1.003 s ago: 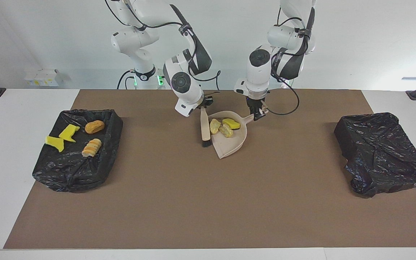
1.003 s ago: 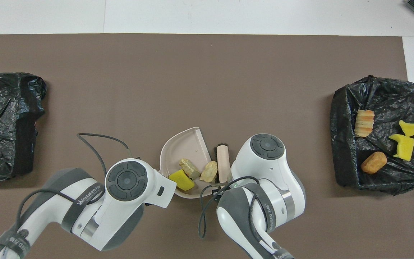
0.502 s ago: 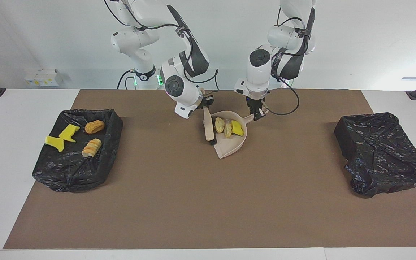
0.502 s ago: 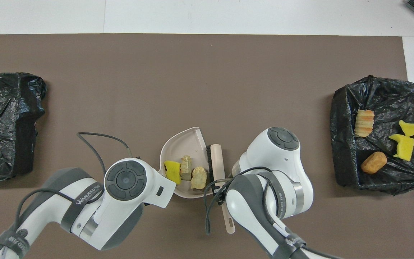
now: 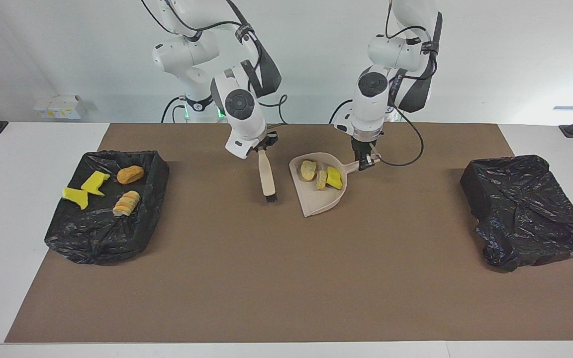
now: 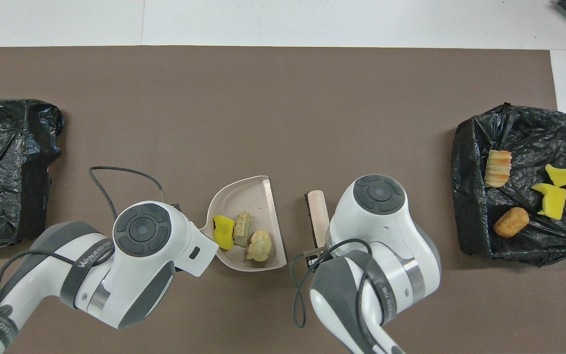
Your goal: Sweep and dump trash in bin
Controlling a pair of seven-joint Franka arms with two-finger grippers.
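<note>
The beige dustpan [image 5: 319, 199] [image 6: 251, 194] sits mid-table, near the robots. It holds three pieces of trash: a yellow sponge piece [image 5: 334, 178] [image 6: 224, 232] and two tan chunks [image 5: 309, 170] [image 6: 259, 245]. My left gripper [image 5: 366, 161] is shut on the dustpan's handle. My right gripper [image 5: 261, 146] is shut on the handle of the beige brush [image 5: 267, 181] [image 6: 318, 216]. The brush hangs bristles down, a gap away from the pan, toward the right arm's end. In the overhead view both grippers are hidden under their wrists.
A black-bagged bin [image 5: 97, 238] [image 6: 523, 128] at the right arm's end holds several scraps: yellow sponge pieces [image 5: 85, 191] and bread-like chunks [image 5: 130, 174]. A second black-bagged bin [image 5: 520, 209] [image 6: 8, 167] stands at the left arm's end. A brown mat [image 5: 286, 278] covers the table.
The right gripper has swung the brush away from the dustpan toward the right arm's end. The left gripper has shifted the dustpan slightly toward the left arm's end, and the scraps slid inside it.
</note>
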